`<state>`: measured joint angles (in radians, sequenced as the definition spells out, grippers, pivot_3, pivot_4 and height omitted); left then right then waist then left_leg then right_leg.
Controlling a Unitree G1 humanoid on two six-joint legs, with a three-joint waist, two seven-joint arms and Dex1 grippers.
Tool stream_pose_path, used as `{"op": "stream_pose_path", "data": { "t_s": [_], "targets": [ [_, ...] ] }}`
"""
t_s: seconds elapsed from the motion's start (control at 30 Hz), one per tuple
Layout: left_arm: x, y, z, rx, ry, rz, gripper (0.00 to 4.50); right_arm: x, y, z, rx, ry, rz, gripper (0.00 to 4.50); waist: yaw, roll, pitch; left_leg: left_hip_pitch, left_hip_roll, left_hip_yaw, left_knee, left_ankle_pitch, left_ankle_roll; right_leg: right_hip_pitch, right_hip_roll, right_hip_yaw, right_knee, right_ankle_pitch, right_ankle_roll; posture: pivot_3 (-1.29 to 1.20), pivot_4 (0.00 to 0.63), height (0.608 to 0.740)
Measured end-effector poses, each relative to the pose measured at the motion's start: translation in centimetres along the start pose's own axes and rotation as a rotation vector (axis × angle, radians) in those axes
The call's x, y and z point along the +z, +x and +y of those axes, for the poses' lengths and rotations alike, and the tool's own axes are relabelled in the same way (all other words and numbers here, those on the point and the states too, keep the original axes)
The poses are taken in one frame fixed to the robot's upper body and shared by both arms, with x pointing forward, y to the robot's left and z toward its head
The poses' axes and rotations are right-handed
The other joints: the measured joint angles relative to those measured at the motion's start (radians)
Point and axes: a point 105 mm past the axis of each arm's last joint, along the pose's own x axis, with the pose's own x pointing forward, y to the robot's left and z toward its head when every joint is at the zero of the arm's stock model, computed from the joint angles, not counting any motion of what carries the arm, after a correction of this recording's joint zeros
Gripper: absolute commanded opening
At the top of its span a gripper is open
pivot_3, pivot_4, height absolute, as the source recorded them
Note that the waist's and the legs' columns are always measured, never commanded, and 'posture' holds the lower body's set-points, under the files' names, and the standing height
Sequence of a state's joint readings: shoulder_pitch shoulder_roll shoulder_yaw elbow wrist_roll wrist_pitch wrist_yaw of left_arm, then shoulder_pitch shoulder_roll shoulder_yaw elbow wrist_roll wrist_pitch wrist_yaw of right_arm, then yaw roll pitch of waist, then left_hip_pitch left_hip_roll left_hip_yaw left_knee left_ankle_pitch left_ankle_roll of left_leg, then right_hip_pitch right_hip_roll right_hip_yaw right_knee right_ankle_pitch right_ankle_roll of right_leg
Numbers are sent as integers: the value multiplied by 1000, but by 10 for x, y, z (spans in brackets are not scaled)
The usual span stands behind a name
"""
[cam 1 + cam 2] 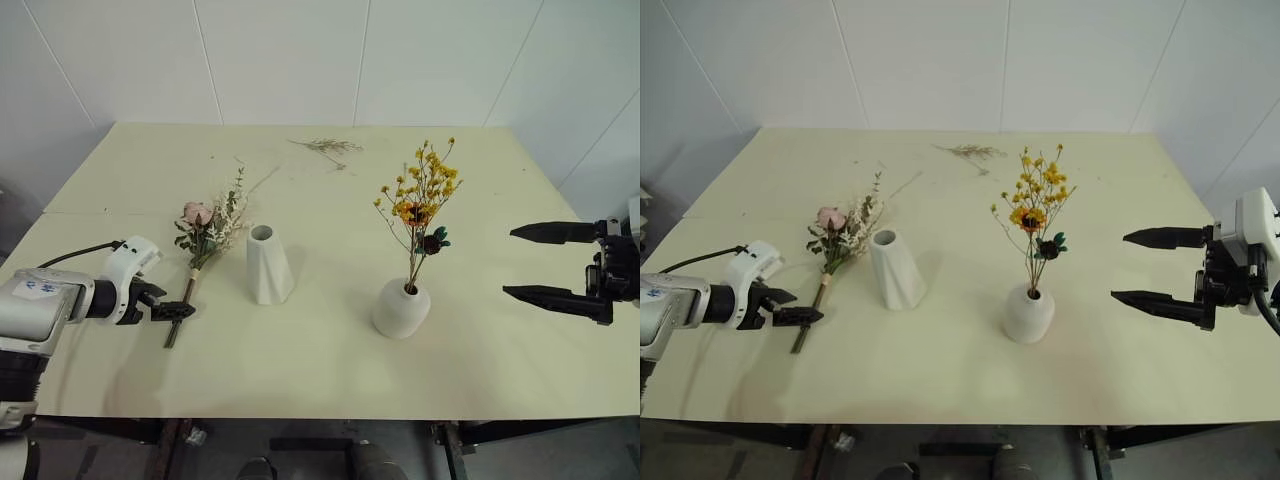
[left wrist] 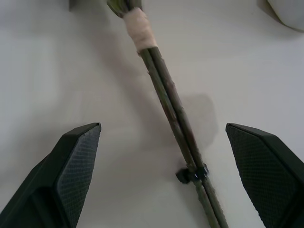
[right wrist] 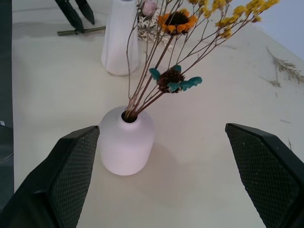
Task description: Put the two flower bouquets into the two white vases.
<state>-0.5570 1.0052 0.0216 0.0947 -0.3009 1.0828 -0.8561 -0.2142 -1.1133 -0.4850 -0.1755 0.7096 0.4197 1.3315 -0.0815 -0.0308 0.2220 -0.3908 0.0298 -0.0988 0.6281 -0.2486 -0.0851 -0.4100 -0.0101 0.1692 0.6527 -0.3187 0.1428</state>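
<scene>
My left pincer (image 1: 178, 311) hangs low over the table (image 1: 320, 380) with its fingers spread as wide as they go and nothing between them; in my left wrist view the taped stems of the pink rose bouquet (image 2: 175, 114) run through the gap, touching neither finger. That bouquet (image 1: 205, 232) lies flat on the table, its blooms at about 1 o'clock from my left pincer. Just beside the blooms, at their 4 o'clock, stands the tall twisted vase (image 1: 268, 265), upright and empty.

My right pincer (image 1: 528, 262) is also fully open and holds nothing, pointing across the table toward the squat round vase (image 1: 401, 308), which sits at its 8 o'clock, apart from the fingertips. The yellow flower bouquet (image 1: 422, 195) stands upright in that vase's small top hole. A loose dried sprig (image 1: 328, 148) lies far back near the wall (image 1: 300, 60).
</scene>
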Motion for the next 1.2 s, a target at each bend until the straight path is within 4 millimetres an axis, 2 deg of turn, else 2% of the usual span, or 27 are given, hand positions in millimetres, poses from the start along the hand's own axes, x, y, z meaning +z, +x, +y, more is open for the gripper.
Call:
{"op": "stream_pose_path", "data": {
  "t_s": [0.23, 0.47, 0.67, 0.7, 0.97, 1.13, 1.2],
  "targets": [
    [10, 18, -12, -4, -6, 38, 4500, -3, 6, 9, 7, 5, -7, 4483, 0, 0, 0, 0, 0, 0, 1, 0, 0, 0, 0, 0, 0, 0, 1, 0, 150, 740],
    [22, 29, -8, 68, 1, 100, 4500, -4, 14, 18, 15, 15, -55, 4483, 1, 0, 0, 1, -1, 0, 2, 0, 0, 2, 0, 0, 1, 1, 1, 0, 150, 740],
    [23, 33, -6, 97, 21, 129, 4500, -5, 20, 29, 45, 45, -77, 4483, 1, 0, 0, 3, -1, 0, 2, 1, -1, 3, 0, 1, 1, 1, 2, 0, 150, 740],
    [23, 34, -5, 101, 29, 130, 4119, -2, 20, 31, 53, 43, -83, 4500, 1, 0, 0, 3, -1, 0, 2, 2, -1, 3, 0, 1, 1, 1, 2, 0, 150, 740],
    [19, 35, 6, 118, 46, 125, 1890, 33, 19, 33, 60, -44, -144, 4500, -2, 0, 0, 4, -1, 0, 2, 2, -1, 4, 1, 1, 0, 2, 1, 0, 150, 740],
    [19, 35, 13, 125, 56, 108, 477, 38, 22, 34, 59, -38, -163, 4500, -4, 0, -1, 5, -1, 0, 2, 3, 0, 4, 1, 1, 0, 2, 1, 0, 150, 740],
    [19, 35, 15, 130, 61, 103, 60, 39, 22, 34, 57, -31, -171, 4500, -4, 0, -1, 5, -1, 0, 1, 3, 1, 4, 1, 1, 0, 2, 0, 0, 150, 740]
  ]
}}
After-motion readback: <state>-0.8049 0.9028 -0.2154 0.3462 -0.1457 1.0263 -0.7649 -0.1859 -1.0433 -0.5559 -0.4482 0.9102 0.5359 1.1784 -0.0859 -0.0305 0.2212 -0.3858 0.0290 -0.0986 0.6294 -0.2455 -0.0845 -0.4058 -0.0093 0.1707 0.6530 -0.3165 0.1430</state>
